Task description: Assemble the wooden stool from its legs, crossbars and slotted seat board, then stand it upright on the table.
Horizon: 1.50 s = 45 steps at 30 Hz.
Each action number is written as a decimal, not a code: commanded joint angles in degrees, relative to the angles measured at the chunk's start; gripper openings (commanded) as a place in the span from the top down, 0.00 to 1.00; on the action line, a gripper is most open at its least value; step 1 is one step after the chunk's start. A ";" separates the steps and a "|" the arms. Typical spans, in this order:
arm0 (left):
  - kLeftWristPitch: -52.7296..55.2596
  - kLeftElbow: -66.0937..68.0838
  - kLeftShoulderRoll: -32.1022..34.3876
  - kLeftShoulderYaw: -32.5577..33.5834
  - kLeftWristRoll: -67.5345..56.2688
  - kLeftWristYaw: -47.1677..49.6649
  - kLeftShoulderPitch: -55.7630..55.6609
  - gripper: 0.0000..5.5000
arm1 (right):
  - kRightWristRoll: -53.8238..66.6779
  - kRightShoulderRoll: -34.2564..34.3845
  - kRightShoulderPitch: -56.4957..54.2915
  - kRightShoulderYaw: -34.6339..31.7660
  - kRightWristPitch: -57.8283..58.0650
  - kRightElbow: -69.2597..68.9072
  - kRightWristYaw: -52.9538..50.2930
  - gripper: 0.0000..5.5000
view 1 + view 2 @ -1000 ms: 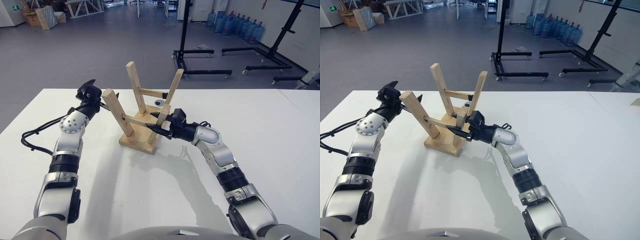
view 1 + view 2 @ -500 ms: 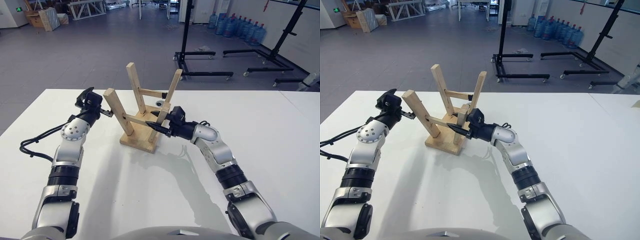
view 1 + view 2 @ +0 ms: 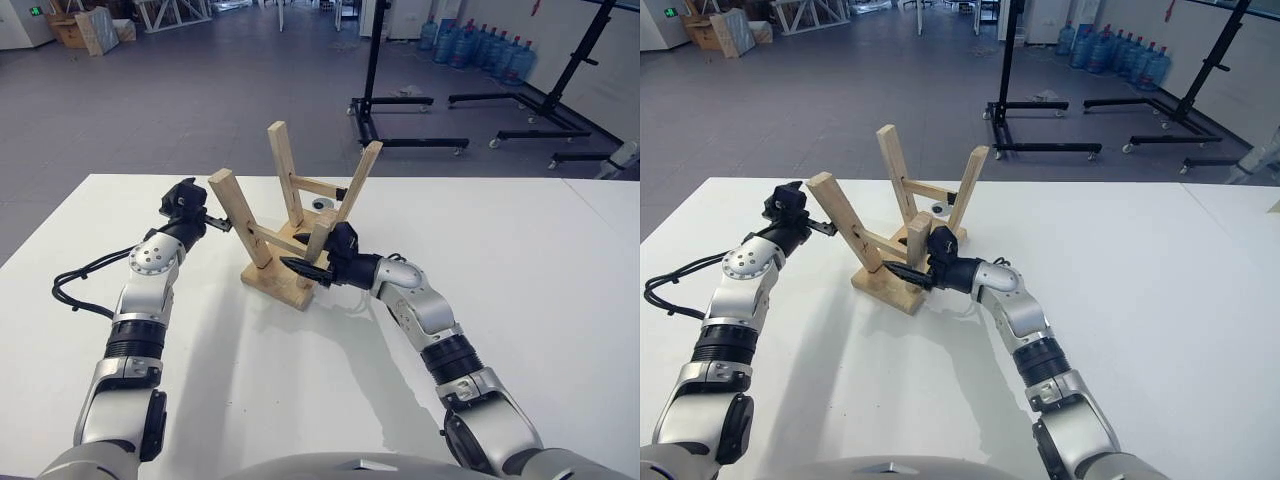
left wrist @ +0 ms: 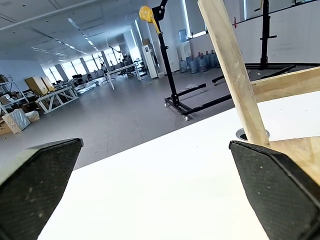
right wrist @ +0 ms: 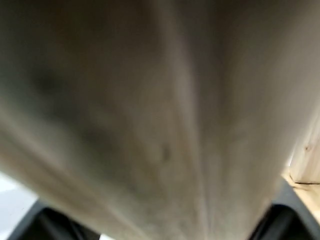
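Observation:
The wooden stool (image 3: pixel 290 215) stands upside down on the white table (image 3: pixel 300 380). Its seat board (image 3: pixel 270 284) lies flat, with the legs pointing up and crossbars between them. My right gripper (image 3: pixel 303 268) sits low at the short near leg (image 3: pixel 318 238), one finger in front of it and one behind, opening. In the right wrist view that leg (image 5: pixel 160 110) sits close between the dark fingers (image 5: pixel 55 220). My left gripper (image 3: pixel 213 222) is beside the stool's left leg (image 3: pixel 240 225), open, with nothing between its pads (image 4: pixel 35 190).
A round hole (image 3: pixel 320 204) lies in the table just behind the stool. Black cables (image 3: pixel 80 285) trail off the left arm over the table's left side. Black stands (image 3: pixel 400 110) are on the floor beyond the far edge.
The head view has shifted slightly. My right gripper has moved lower and leftward around the near leg, towards the seat board. The left gripper stays by the left leg.

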 commanded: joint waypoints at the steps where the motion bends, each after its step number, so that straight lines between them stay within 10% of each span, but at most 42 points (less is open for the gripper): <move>1: -0.94 2.26 -0.54 -1.51 1.34 -0.10 -0.97 0.02 | -1.95 0.94 -1.12 0.39 -0.91 1.48 -0.62 0.31; 15: -0.38 11.58 12.01 6.85 -2.61 -5.03 -1.72 0.02 | 4.51 -17.74 12.03 -9.32 1.32 -8.27 13.54 0.21; 21: 36.44 -32.98 29.39 15.32 -37.34 -37.40 21.01 0.02 | 1.96 -30.25 8.59 -24.82 0.32 7.91 2.65 0.21; 31: 36.08 -29.64 7.98 3.45 -29.78 -12.69 5.35 0.02 | -0.40 -3.62 -5.63 -14.86 1.75 13.18 -15.49 0.21; 45: 28.04 -2.20 2.13 6.97 -29.84 -19.65 -5.83 0.02 | -5.11 4.18 12.41 6.99 9.38 -17.60 -13.36 0.21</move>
